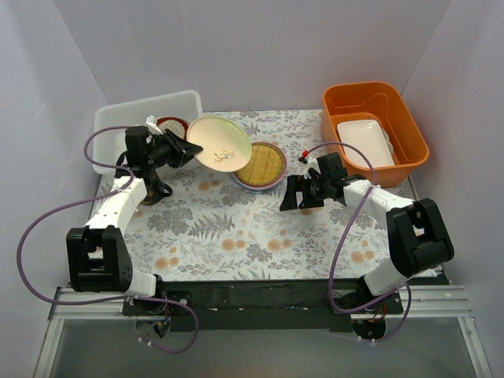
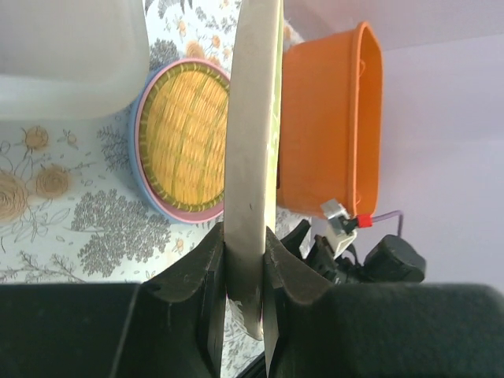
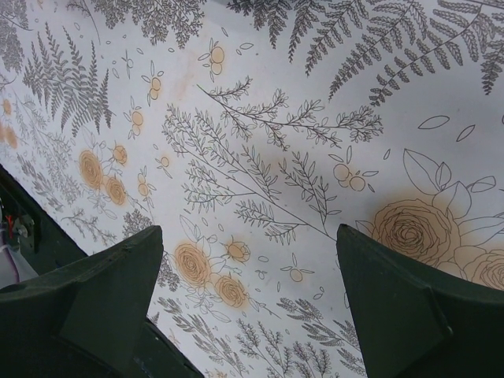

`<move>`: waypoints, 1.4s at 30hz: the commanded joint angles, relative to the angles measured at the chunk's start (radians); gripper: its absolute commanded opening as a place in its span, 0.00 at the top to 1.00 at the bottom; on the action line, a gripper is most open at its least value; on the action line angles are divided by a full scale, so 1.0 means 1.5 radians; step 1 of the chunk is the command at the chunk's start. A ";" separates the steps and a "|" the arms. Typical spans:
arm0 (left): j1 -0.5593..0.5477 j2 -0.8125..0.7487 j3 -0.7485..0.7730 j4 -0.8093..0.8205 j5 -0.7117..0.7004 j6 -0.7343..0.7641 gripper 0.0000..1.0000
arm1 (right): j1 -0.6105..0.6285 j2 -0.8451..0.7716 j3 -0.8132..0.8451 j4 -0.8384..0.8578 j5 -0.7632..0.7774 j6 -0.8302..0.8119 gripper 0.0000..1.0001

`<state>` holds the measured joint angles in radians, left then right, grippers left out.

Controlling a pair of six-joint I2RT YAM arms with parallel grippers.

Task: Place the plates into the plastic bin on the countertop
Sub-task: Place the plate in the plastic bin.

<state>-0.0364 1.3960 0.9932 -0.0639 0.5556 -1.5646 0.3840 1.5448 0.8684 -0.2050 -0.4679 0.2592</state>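
One plate held: my left end effector (image 1: 179,148) is clamped on the rim of the pale yellow plate (image 1: 219,142); the plate stands tilted on edge, clear of the counter (image 1: 236,236)
Slip risk: I judge the hold to be narrow, a small bite of rim with most of the plate hanging beyond my fingers; a quick swing could let it pivot or slide out and drop
Rim risk: if I carry the plate low, its edge could catch the rolled rim of the plastic bin (image 1: 118,118); the bin looks light and may shift
Landing risk: a red-brown plate (image 1: 171,124) already lies in the bin; letting go from high up would knock plate against plate
Arm risk: my right end effector (image 3: 252,291) has its jaws wide apart with nothing between them, hovering over bare counter; if it reaches for the stack while my left arm swings, the two could meet
Plate to left end effector: gripped at its near-left rim, reaching out to the right
Bin to left end effector: just beside it, to the left and farther back
Stack to end effectors: the woven-bamboo plate (image 1: 261,164) rests on a light blue plate (image 2: 142,157); the stack sits between my two end effectors, just right of the held plate
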 commanded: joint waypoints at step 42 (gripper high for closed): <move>0.267 0.174 0.155 0.134 0.127 -0.035 1.00 | 0.003 0.029 0.029 0.011 -0.005 -0.005 0.02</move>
<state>0.3527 1.6756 1.1545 0.0349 0.7139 -1.5951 0.3840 1.5791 0.8753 -0.2062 -0.4675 0.2588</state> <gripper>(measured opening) 0.176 0.981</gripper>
